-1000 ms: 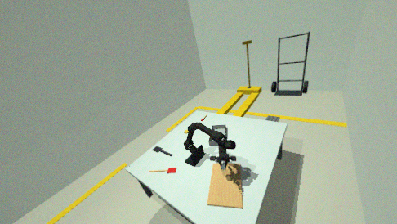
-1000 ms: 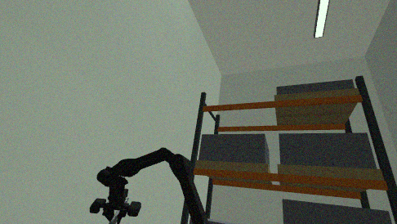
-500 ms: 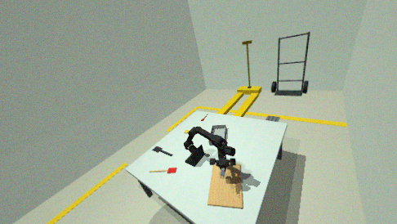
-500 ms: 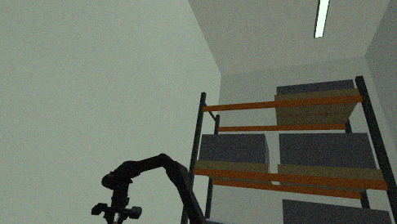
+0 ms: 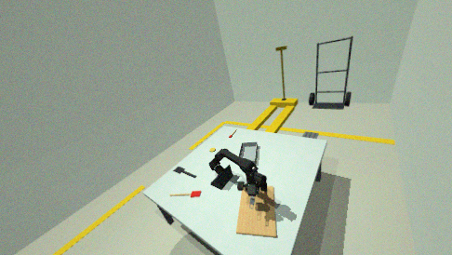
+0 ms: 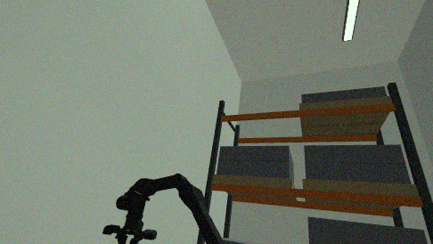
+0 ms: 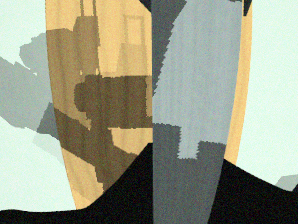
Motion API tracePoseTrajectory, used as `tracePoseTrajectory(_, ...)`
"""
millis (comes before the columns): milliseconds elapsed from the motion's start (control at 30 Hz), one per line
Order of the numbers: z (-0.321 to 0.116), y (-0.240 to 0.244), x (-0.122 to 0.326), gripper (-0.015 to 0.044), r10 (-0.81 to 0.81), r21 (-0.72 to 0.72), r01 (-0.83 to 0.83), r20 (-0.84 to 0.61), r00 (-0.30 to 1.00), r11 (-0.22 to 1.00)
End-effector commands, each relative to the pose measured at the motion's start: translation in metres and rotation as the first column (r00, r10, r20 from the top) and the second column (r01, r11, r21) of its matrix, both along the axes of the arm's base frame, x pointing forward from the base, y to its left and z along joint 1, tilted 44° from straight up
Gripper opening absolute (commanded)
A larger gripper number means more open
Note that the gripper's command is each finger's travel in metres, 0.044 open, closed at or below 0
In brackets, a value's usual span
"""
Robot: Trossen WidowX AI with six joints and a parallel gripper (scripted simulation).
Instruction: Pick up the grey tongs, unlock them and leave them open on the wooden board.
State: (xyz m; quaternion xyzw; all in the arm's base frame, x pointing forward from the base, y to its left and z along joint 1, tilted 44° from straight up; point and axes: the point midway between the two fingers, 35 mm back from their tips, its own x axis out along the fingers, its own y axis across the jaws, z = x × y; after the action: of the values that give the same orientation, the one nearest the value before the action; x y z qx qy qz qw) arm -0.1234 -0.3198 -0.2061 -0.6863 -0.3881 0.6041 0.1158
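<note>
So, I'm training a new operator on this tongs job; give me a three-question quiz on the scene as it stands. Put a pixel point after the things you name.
1. True or false: the gripper [image 5: 252, 199] [image 7: 170, 148] is shut on the grey tongs [image 5: 252, 202] [image 7: 200, 75].
2. Which lies beneath the gripper: A the roasting tin [image 5: 242, 151], B the wooden board [image 5: 253, 225] [image 7: 127, 62], C the red-headed tool [image 5: 195, 194]?
3. Fill in: the hand truck [image 5: 332, 72] stands near the ____.

Key: 1 true; 2 B; 3 wall
</note>
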Motion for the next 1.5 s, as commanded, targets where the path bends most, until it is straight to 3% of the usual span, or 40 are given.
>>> tracePoseTrajectory(0,0.001,-0.002,0.001,-0.0150,-0.015,-0.001,0.015,0.008,1.000,1.000)
tracePoseTrajectory(1467,-0.048,0.040,0.002,-0.0150,-0.030,-0.030,0.031,0.022,0.999,0.999)
